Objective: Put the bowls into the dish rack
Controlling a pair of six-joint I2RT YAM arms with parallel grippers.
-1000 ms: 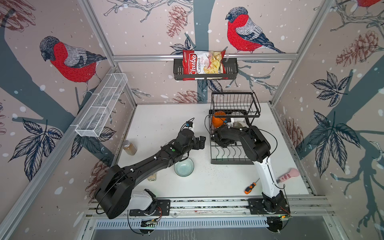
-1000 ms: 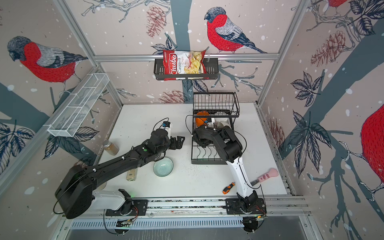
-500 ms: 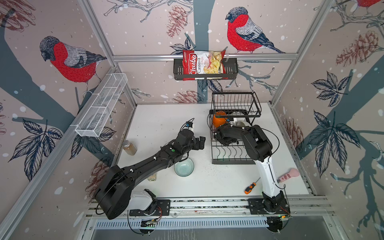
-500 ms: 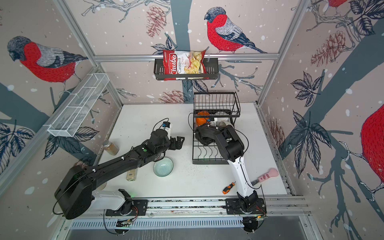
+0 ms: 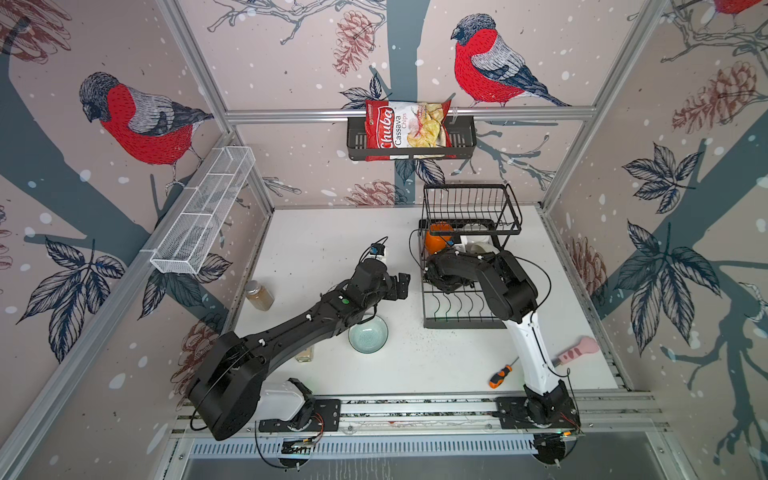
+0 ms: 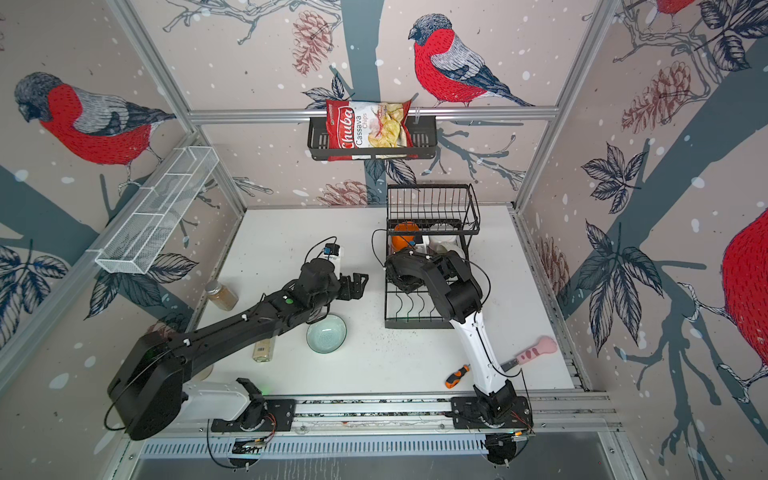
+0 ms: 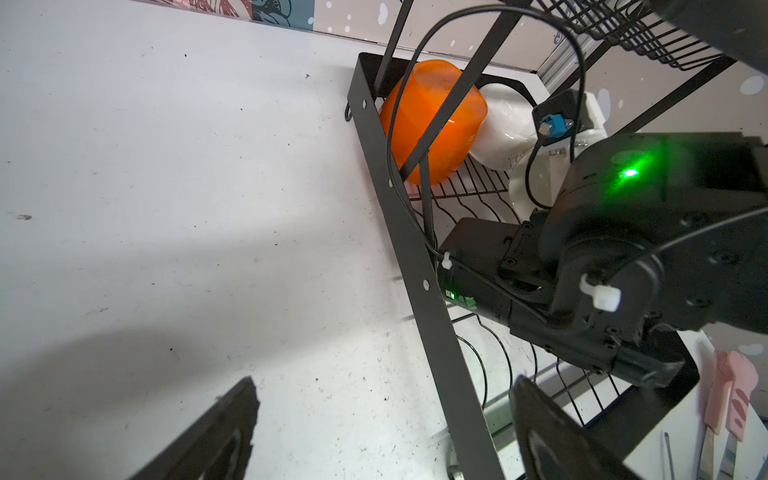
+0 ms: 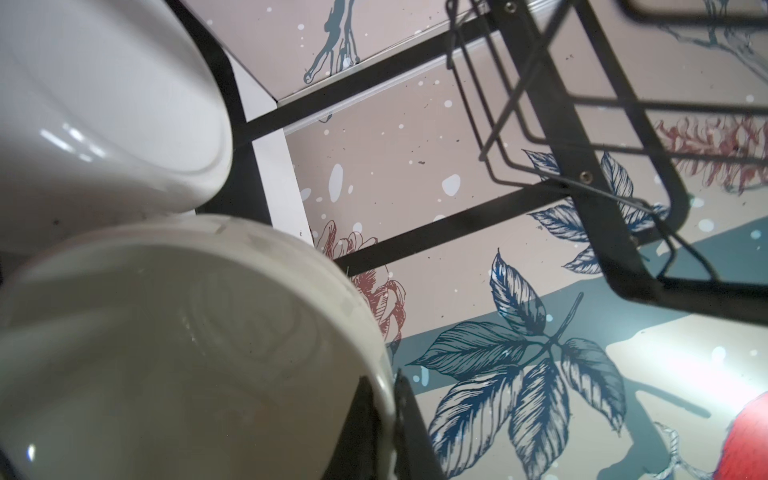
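Observation:
The black dish rack (image 5: 457, 307) (image 6: 415, 309) stands at the table's back right. In its lower tier an orange bowl (image 5: 434, 243) (image 7: 428, 120) lies on its side, with a white bowl (image 7: 503, 124) (image 8: 104, 104) beside it. My right gripper (image 8: 392, 436) is inside the rack, shut on the rim of a cream bowl (image 8: 187, 353), one finger inside and one outside. In both top views its fingers are hidden under the wrist. My left gripper (image 5: 401, 284) (image 7: 382, 428) hangs open and empty just left of the rack. A pale green bowl (image 5: 368, 334) (image 6: 326, 333) sits upright on the table beside the left arm.
A spice jar (image 5: 258, 296) and a small bottle (image 6: 264, 348) sit by the left arm. A screwdriver (image 5: 500, 374) and a pink-handled tool (image 5: 577, 351) lie front right. A black shelf basket holding a chips bag (image 5: 409, 129) and a white mesh tray (image 5: 203, 212) hang on the walls.
The right arm has shifted slightly inside the rack with the cream bowl. The left arm has not moved.

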